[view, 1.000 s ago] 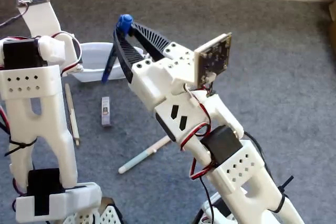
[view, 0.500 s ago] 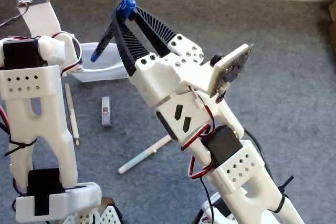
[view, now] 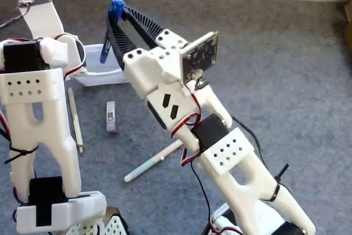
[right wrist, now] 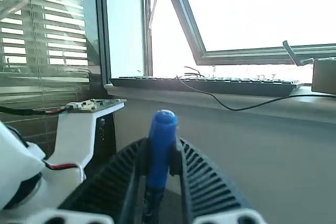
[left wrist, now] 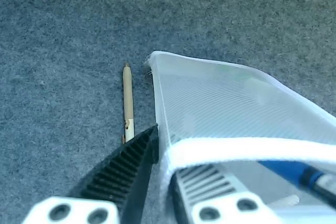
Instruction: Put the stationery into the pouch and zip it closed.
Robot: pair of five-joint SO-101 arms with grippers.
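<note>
Above the mesh pouch (view: pixel 96 78), my right gripper (view: pixel 115 16) pinches a blue pen (view: pixel 104 54), tip pointing seven o'clock toward its opening.

Overhead downward; left wrist close above pouch (left wrist: pixel 226 103)

I can't read any txt, nos. or signs here. Small flat stick (view: pixel 111 116) on the carpet, left-centre of high view, carries a dark label, print too small to make out. Cam board (view: pixel 198 54), upper centre: markings illegible.
</note>
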